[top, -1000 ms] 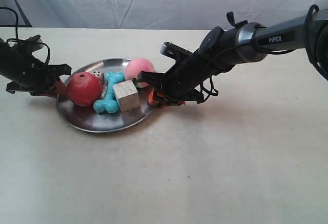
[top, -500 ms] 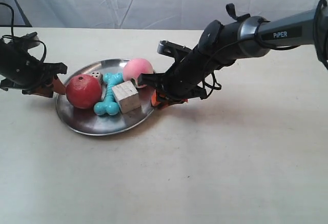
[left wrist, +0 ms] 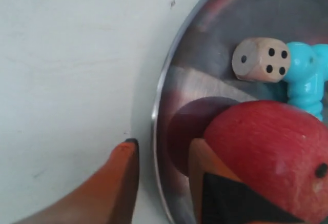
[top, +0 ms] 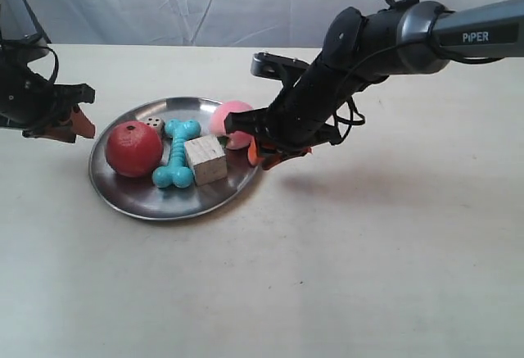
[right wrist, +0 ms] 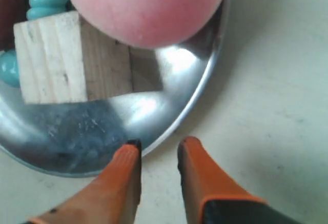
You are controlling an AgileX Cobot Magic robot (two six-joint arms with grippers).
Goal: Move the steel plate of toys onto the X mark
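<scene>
in white on the dark forearm of the right arm (top: 483,37), legible in the exterior view: "piper". on the die (left wrist: 261,60), seen from the left wrist view: four black pips on one face, one pip on the neighbouring face. too small to count in the exterior view.

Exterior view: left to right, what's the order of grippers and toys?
Order: left gripper → red fruit → turquoise bone → wooden cube → pink peach → right gripper. The toys sit on the steel plate; the die is skipped, it overlaps the fruit.
</scene>
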